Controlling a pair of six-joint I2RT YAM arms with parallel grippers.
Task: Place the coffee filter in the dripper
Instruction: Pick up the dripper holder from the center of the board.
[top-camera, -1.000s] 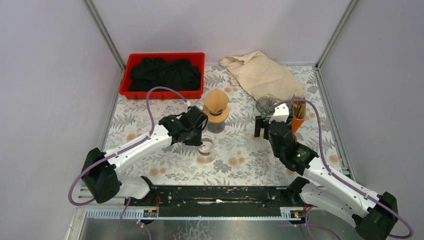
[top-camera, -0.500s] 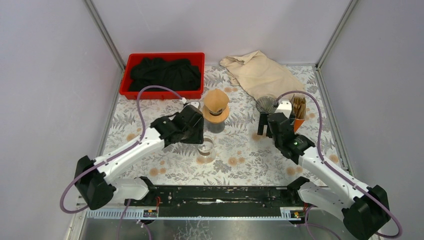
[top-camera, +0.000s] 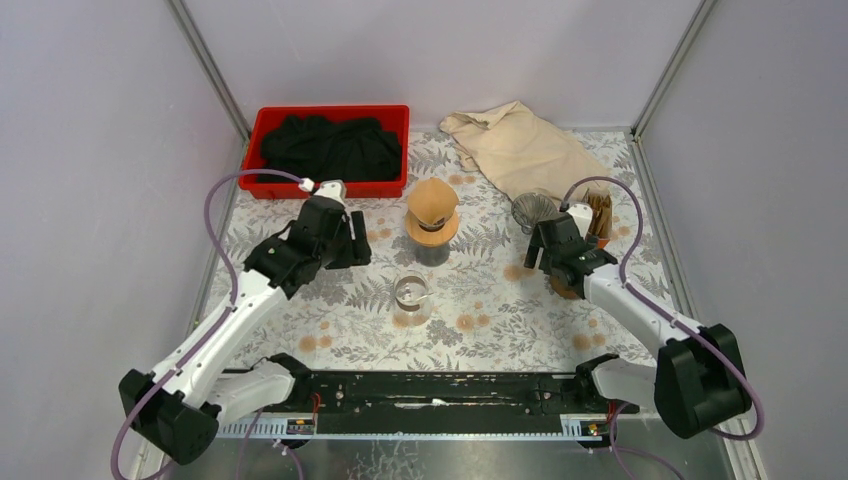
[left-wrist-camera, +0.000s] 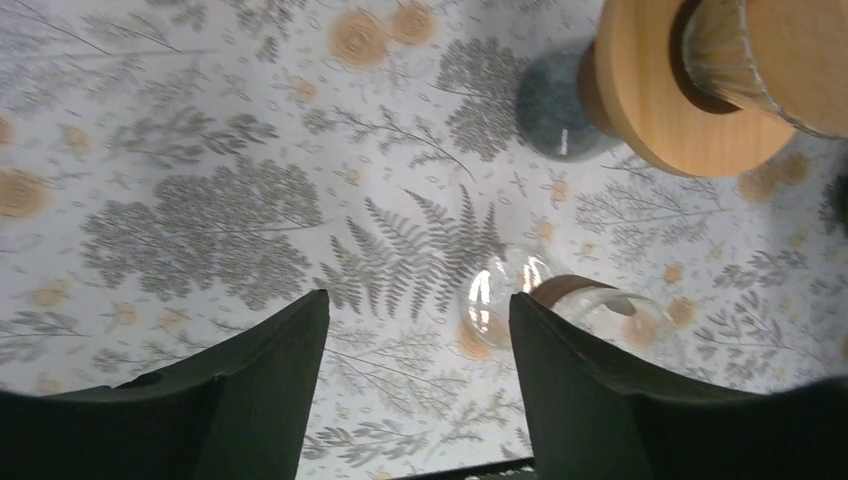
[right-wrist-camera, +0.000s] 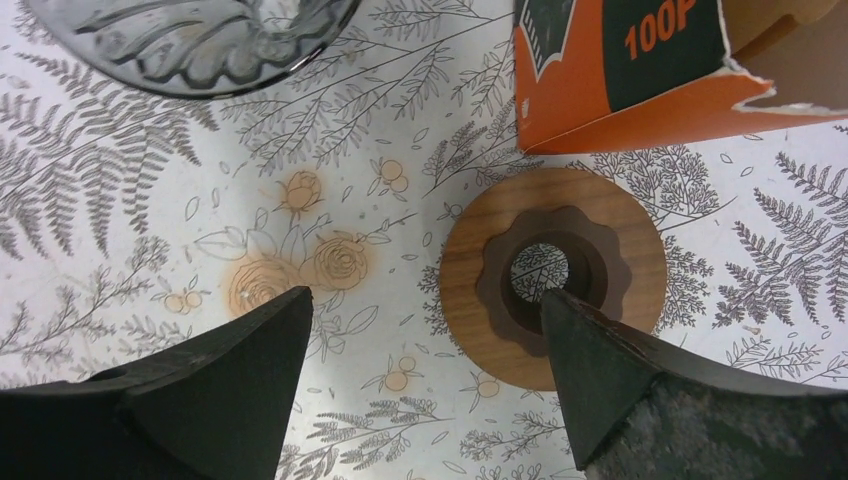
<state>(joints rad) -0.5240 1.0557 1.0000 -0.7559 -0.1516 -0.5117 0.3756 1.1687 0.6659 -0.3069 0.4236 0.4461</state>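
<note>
Nearest the arm bases, a clear glass cup (top-camera: 412, 291) stood on the floral table (top-camera: 480, 325). To its right, the right gripper (right-wrist-camera: 428, 300) hung with its jaws wide apart and nothing between them. One finger overlapped the edge of a wooden ring (right-wrist-camera: 465, 265) lying flat on the table. To the cup's left, the left gripper (left-wrist-camera: 417, 310) also had its jaws spread and empty, clear of the cup. Farther back in the middle, the brown coffee filter (top-camera: 432, 200) sat inside the dripper (top-camera: 433, 232), which rested on a dark vessel (left-wrist-camera: 550, 105). To the right stood a bare glass dripper (top-camera: 532, 210) and an orange filter box (right-wrist-camera: 600, 70). At the far edge lay a red bin (top-camera: 330, 109) holding black cloth (top-camera: 330, 148), and a beige cloth (top-camera: 520, 150).
</note>
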